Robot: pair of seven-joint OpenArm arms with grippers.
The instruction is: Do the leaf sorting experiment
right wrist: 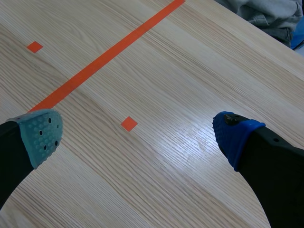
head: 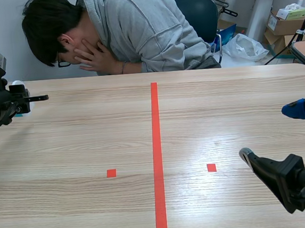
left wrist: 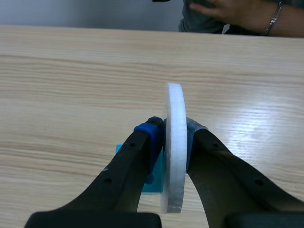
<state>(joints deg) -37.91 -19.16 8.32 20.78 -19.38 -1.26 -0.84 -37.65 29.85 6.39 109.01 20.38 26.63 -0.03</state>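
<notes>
Where left gripper [left wrist: 173, 129] pinches, white disc [left wrist: 174, 149] upright

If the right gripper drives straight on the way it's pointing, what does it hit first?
The open right gripper would likely meet only the table, near the small orange square mark. Nothing else shows in its line, though depth is unclear.

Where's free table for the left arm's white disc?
Table is bare on both sides of the tape line, most open around the left square. Tight: a teal piece under the left gripper, shut on the white disc; the open right gripper hangs by the right square; a person leans at far edge.
</notes>
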